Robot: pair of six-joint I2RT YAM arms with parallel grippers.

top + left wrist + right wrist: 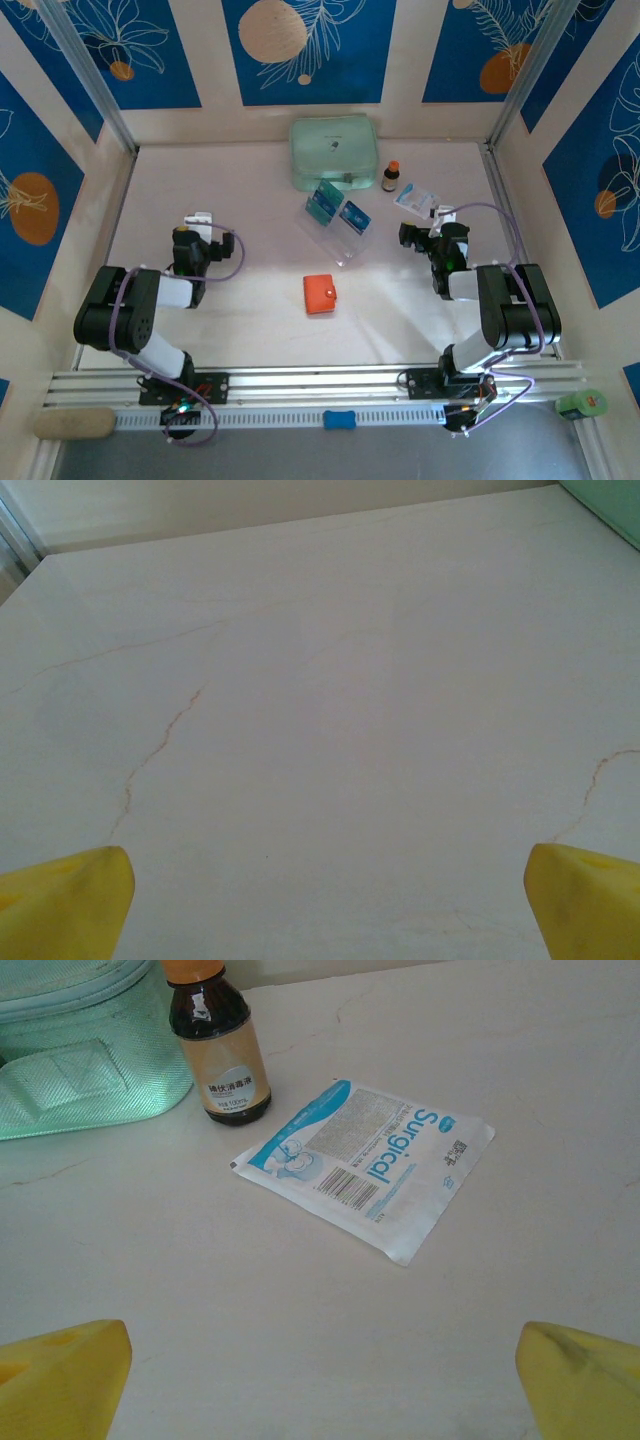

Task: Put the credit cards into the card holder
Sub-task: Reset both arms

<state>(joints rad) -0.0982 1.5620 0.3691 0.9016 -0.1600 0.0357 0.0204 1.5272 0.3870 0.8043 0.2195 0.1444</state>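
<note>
Top external: card holder (320,294) on worktop (250,310), between left pincer (198,221) and right pincer (424,224), well apart from both; pincers spread, empty; credit cards (338,209) farther back in clear rack (345,246)

Card holder (320,294) — orange-red, credit cards (324,203) — teal

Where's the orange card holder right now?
In the top view, the card holder lies near the centre of the table, on the near side of the clear rack holding the credit cards.
</note>
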